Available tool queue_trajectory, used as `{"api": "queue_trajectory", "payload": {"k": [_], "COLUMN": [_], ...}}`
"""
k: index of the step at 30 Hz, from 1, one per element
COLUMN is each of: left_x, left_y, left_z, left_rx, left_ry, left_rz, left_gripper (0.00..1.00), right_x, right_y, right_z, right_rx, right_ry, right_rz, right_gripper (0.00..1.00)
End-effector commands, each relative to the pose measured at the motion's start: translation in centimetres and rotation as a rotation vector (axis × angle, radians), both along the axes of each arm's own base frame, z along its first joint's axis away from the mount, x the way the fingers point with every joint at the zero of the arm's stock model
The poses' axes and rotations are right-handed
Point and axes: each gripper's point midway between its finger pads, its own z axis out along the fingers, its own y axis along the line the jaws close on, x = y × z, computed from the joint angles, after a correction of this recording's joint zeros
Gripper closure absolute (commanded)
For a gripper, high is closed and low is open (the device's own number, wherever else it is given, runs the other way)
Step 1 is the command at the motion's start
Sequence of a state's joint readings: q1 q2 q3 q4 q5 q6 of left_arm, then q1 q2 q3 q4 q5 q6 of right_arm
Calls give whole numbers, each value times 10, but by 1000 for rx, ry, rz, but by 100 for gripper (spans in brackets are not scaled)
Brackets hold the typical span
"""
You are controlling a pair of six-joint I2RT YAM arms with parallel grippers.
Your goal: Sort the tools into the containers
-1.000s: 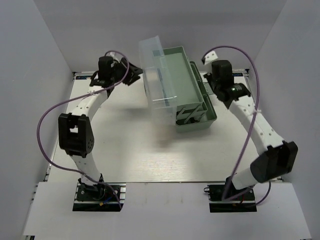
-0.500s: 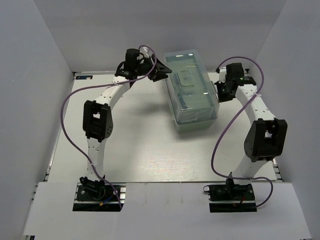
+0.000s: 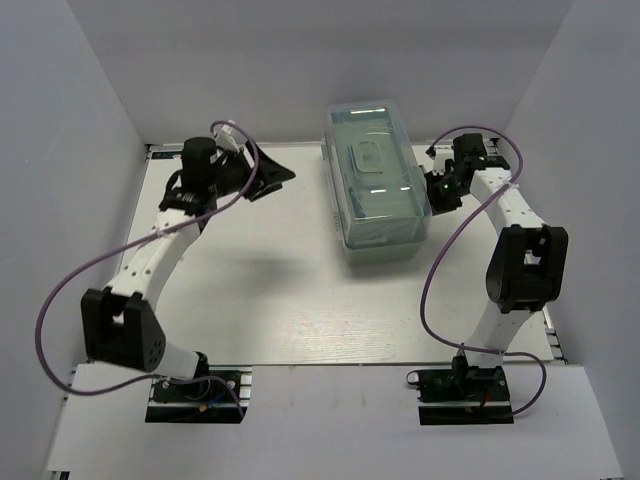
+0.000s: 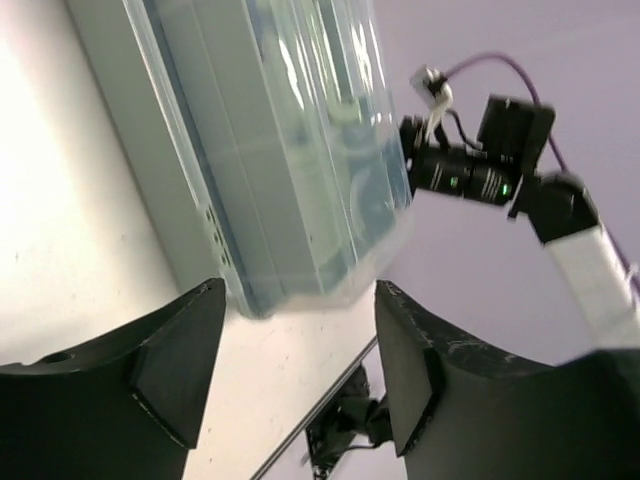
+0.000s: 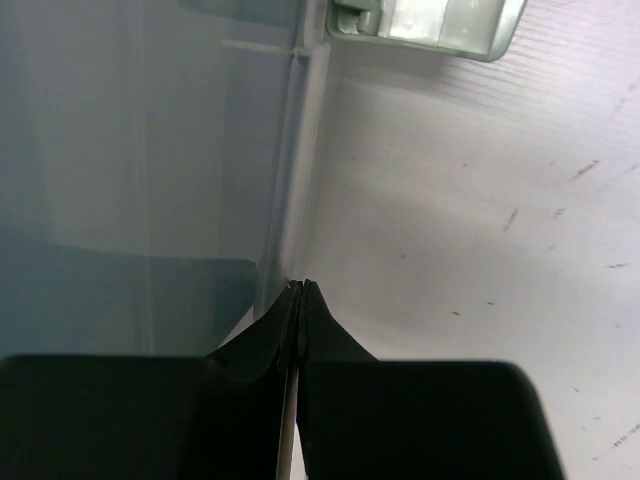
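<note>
The toolbox stands closed at the back middle of the table, its translucent lid down over the mint-green base. No tools show in any view. My left gripper is open and empty, a short way left of the box and apart from it. In the left wrist view the box fills the upper left beyond the open gripper. My right gripper is shut on nothing, close against the box's right side. In the right wrist view its tip sits beside the box wall.
A pale green latch sticks out from the box at the top of the right wrist view. The right arm shows beyond the box in the left wrist view. White walls close in the table at left, right and back.
The lid, standing open a second ago, is now shut over the base. My left arm has drawn back to the left, away from the box. My right gripper stays at the box's right side.
</note>
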State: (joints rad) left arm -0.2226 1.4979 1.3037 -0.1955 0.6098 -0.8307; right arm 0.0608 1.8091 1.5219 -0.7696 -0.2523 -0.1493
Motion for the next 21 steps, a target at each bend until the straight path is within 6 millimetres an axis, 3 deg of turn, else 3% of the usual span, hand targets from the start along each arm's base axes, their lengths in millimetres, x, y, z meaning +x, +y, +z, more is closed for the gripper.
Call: {"api": "queue_trajectory", "payload": {"k": [1, 7, 18, 21], "left_x": [-31, -62, -87, -93], "left_y": [17, 27, 34, 35], "left_z": [-41, -65, -81, -86], "left_rx": [68, 66, 99, 108], "left_ry": [41, 76, 97, 104], "left_rz": [25, 37, 34, 30], "left_gripper": [28, 28, 27, 27], "right_x": [-15, -23, -42, -39], "right_y": [32, 28, 50, 38], "right_z": [17, 15, 27, 18], "right_rx": [139, 127, 248, 160], "right_ry": [19, 35, 60, 46], "right_rz": [74, 79, 140, 105], "right_gripper": [100, 100, 100, 100]}}
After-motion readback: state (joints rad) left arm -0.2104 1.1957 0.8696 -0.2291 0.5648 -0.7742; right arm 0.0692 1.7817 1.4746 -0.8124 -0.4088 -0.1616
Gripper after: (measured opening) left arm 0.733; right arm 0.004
